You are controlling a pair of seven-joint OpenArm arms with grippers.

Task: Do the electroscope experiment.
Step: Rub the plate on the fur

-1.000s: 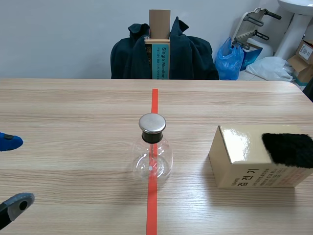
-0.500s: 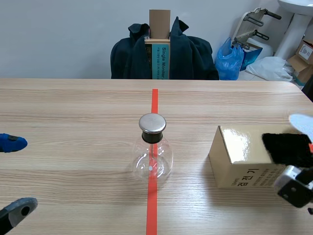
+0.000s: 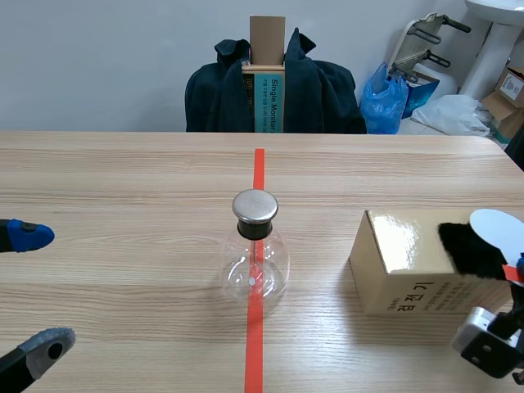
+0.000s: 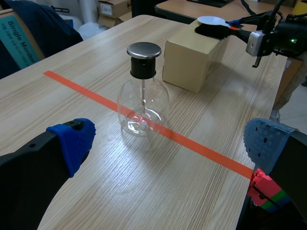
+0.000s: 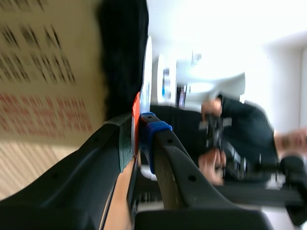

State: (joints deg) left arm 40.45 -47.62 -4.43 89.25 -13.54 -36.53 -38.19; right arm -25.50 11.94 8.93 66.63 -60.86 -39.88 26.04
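One flask stands mid-table on the tape line. One box sits right of it, topped by one black fur and one white disc. The left gripper gapes wide, empty. The right gripper pinches the disc's orange handle. A second ago it and the disc were out of sight. It is mostly cut off at the right edge.

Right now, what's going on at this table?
The right end effector is shut on the orange-red handle of a white disc, holding the disc over the black fuzzy pad on top of the cardboard box. The glass electroscope flask stands untouched on the tape line mid-table. The left end effector hangs open, holding nothing.
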